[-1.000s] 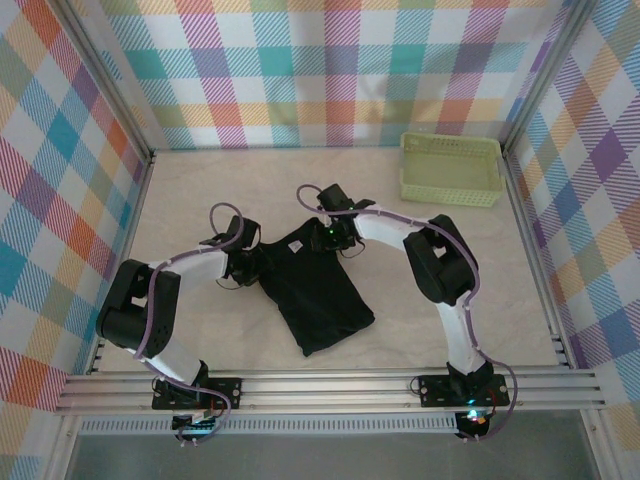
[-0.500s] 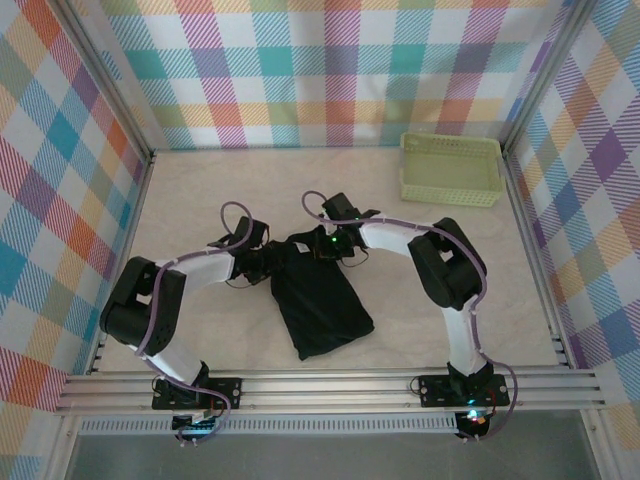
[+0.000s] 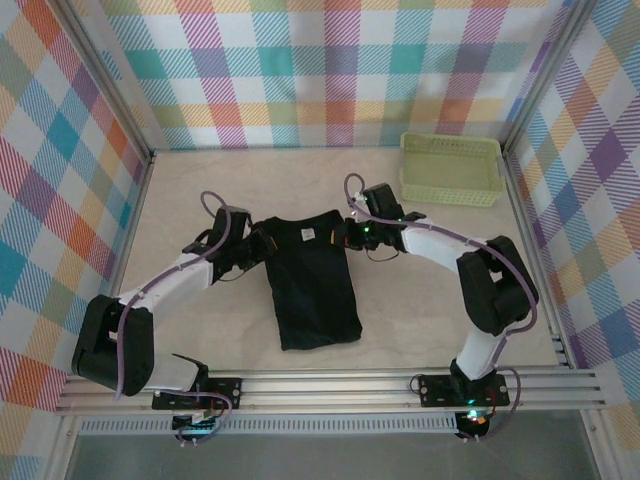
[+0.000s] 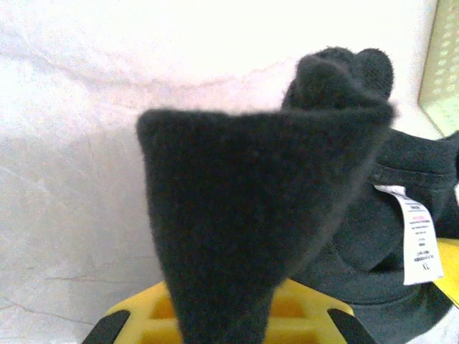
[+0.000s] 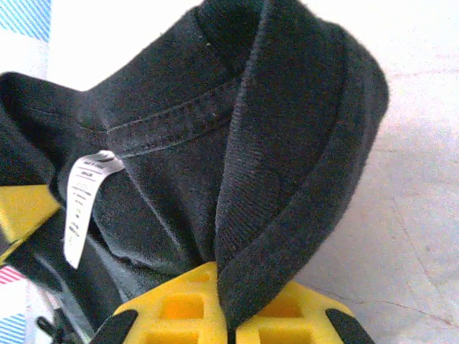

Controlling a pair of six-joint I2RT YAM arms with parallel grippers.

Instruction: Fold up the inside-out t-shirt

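Here the left fingers are closed on a thick fold of the shirt. In the left wrist view the black cloth rises from between them like a wedge and hides their tips. The right fingers are also clamped on the shirt, on a rolled edge that stands up from between them, just beside the collar seam.

The white label hangs from the collar. It is to the left of the right fingers in their own view and to the right of the left fingers in theirs, so it lies between the two pairs.

From above, both pairs of fingers hold the far edge of the shirt, the left fingers at its left end and the right fingers at its right end. This edge runs nearly straight between them. It is lifted off the desk.

From the fingers toward the arm bases, the rest of the shirt slopes down to the desk as a long dark shape. Beyond the right fingers, in the far right corner of the desk, stands a pale green basket, well apart from the shirt. Its wall also shows at the right edge of the left wrist view.
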